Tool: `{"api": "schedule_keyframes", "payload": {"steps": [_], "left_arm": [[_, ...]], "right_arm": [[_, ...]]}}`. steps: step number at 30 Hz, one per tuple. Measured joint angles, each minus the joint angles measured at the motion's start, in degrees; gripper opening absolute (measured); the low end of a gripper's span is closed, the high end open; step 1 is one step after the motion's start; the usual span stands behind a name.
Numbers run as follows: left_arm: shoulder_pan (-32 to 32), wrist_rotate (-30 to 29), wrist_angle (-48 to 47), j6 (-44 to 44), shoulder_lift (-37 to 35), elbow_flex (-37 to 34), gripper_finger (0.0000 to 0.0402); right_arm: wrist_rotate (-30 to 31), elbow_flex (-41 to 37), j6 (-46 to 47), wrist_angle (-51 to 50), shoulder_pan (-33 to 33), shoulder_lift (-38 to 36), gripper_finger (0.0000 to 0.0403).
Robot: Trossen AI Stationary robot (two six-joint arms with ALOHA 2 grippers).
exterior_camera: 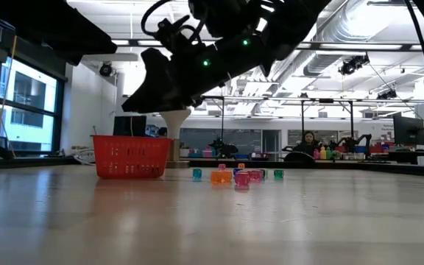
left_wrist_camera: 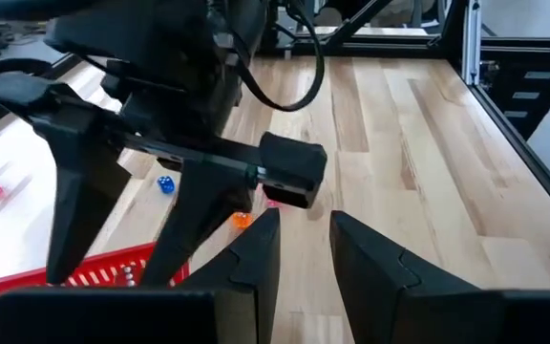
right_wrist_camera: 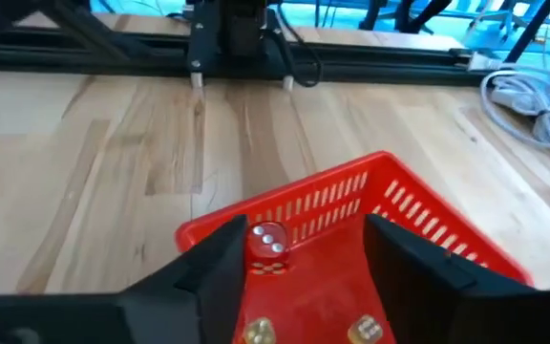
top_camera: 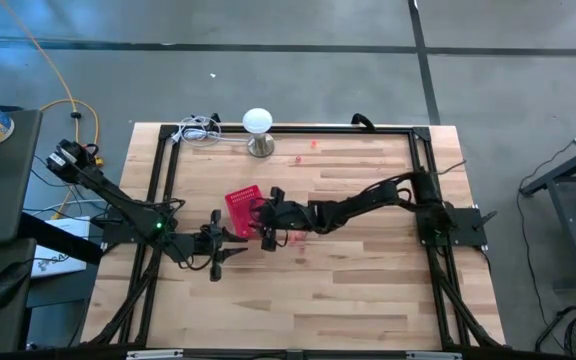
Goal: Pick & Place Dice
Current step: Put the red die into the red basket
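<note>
**Releasing a die over the red basket**

Hovering above the red basket [right_wrist_camera: 351,239] near the middle of the wooden table [top_camera: 368,290], the right gripper [right_wrist_camera: 304,277] has its two fingers spread apart with nothing clamped between them. A red die [right_wrist_camera: 267,241] shows between the fingers, in front of the basket's far wall; whether it has landed cannot be told. Two pale dice [right_wrist_camera: 361,330] lie on the basket floor below. More dice [exterior_camera: 238,176], in orange, pink, blue and green, sit loose on the table just beside the basket. The left gripper [left_wrist_camera: 304,253] waits close by, on the basket's left side, with a narrow gap between its fingers and nothing in it.
</note>
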Motion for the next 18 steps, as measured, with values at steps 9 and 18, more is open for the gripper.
{"api": "schedule_keyframes", "payload": {"steps": [9, 18], "left_arm": [[1.84, -4.68, -1.93, 2.39, 0.50, -0.06, 0.0090], [9.49, -2.36, -3.07, 2.70, 1.50, -0.09, 0.0090]], "right_arm": [[-0.25, -0.02, 0.04, -0.16, 0.11, 0.02, 0.0243], [-0.27, -0.02, 0.06, 0.11, 0.11, 0.02, 0.0244]]}}
